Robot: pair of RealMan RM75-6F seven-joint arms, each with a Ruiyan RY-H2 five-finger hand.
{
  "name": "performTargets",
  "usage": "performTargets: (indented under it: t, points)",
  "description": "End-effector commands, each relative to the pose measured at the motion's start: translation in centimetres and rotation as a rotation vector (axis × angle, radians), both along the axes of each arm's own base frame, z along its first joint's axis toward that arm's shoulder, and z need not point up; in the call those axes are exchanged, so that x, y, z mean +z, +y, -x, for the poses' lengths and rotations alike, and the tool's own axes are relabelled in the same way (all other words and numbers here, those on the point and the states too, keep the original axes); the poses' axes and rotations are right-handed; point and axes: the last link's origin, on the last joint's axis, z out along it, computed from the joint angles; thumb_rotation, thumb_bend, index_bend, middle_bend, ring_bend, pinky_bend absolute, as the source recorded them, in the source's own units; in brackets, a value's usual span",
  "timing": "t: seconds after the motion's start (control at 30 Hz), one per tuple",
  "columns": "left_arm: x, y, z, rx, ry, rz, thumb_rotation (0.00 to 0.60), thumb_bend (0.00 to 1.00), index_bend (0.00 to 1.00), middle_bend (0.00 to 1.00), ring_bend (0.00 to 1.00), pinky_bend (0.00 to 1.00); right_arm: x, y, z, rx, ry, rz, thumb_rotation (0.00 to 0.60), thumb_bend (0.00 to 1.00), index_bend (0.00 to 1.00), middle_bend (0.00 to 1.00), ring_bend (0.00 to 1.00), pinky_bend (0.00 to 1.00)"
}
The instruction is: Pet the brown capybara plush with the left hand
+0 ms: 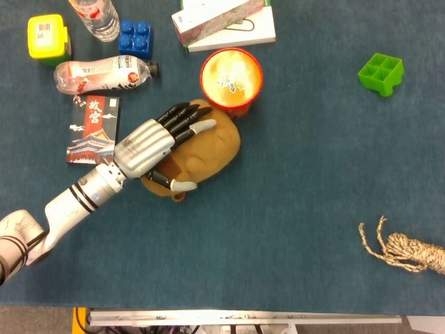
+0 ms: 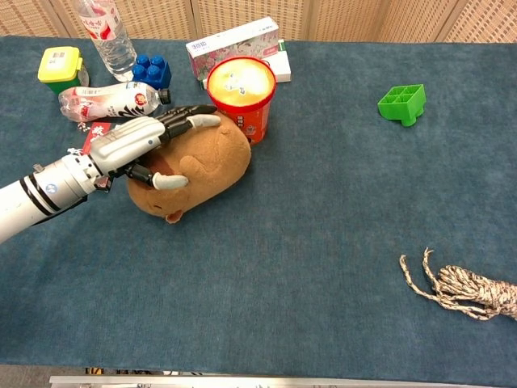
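The brown capybara plush (image 1: pixel 212 149) (image 2: pixel 206 166) lies on the blue table, just in front of the red cup. My left hand (image 1: pixel 153 146) (image 2: pixel 137 145) rests flat on the plush's back with fingers stretched out toward the cup, covering its left part. The thumb sticks out near the plush's head end. It holds nothing. My right hand does not show in either view.
A red cup (image 1: pixel 231 80) (image 2: pixel 240 95) stands touching the plush's far side. Behind my hand lie a card box (image 1: pixel 94 129), a toppled bottle (image 1: pixel 104 74), a blue brick (image 1: pixel 135 37), a yellow box (image 1: pixel 48 38) and a tissue box (image 1: pixel 222 21). A green tray (image 1: pixel 380 72) and rope (image 1: pixel 410 250) lie far right.
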Motion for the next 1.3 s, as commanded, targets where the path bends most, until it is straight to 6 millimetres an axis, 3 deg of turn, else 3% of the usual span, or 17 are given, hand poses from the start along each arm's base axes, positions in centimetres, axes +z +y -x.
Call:
performTargets:
  t: [0.03,0.23,0.67,1.3]
  points:
    - [0.3,-0.3,-0.6,-0.025,-0.026,-0.004,0.139,0.07,0.0,0.0,0.0,0.0,0.0,0.0,0.0,-0.001,0.0,0.0,0.6,0.19,0.27,0.33,0.19,0.2]
    - [-0.3,-1.0,-1.3,-0.06,-0.017,0.021,0.139,0.07,0.0,0.0,0.0,0.0,0.0,0.1,0.1,-0.004,0.001,0.002,0.6,0.19,0.27,0.33,0.19,0.2]
    - [-1.2,-0.4,-0.2,-0.024,0.062,0.017,0.141,0.07,0.0,0.0,0.0,0.0,0.2,0.2,0.3,-0.013,0.0,0.006,0.6,0.19,0.27,0.34,0.19,0.2]
    - [1.3,1.1,1.9,0.039,0.119,-0.057,0.14,0.07,0.0,0.0,0.0,0.0,0.3,0.2,0.2,-0.003,-0.007,0.009,0.6,0.19,0.27,0.34,0.19,0.2]
